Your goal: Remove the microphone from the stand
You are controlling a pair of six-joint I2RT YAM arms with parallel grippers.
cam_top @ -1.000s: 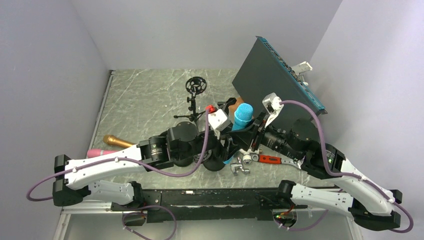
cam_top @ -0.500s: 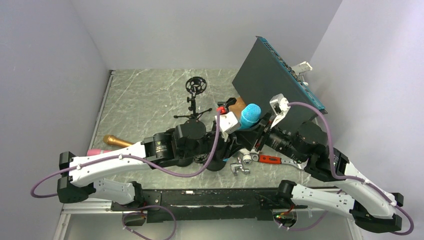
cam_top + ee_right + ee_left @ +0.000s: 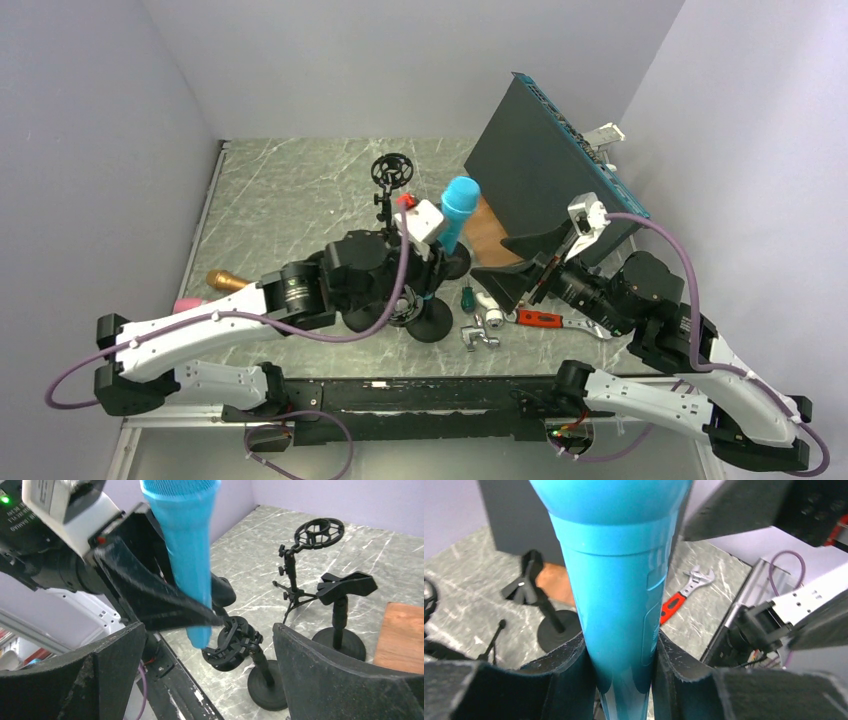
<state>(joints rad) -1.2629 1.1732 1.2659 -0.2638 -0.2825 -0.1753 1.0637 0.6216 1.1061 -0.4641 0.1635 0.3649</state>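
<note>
Now | microphone (image 3: 619, 580) pinched mid-body by left jaws, long axis near upright, head up | tail end just beside ring mount of stand (image 3: 232, 642) on desk (image 3: 290, 200), seemingly clear of it | right jaws spread, empty, well apart | likely next: sideways to the left, left arm.

Top view gives you bright, even, diffuse light: only soft shadows on the counter (image 3: 290, 200), no glare, sharp throughout. Left wrist: the microphone (image 3: 619, 580) is so close it spans your frame top to bottom, with a faint vertical sheen on its body and a slightly soft background. Right wrist: the right end effector (image 3: 207, 626) fingers (image 3: 345, 680) are dark and soft-edged in the near corners; the counter behind is crisp.
</note>
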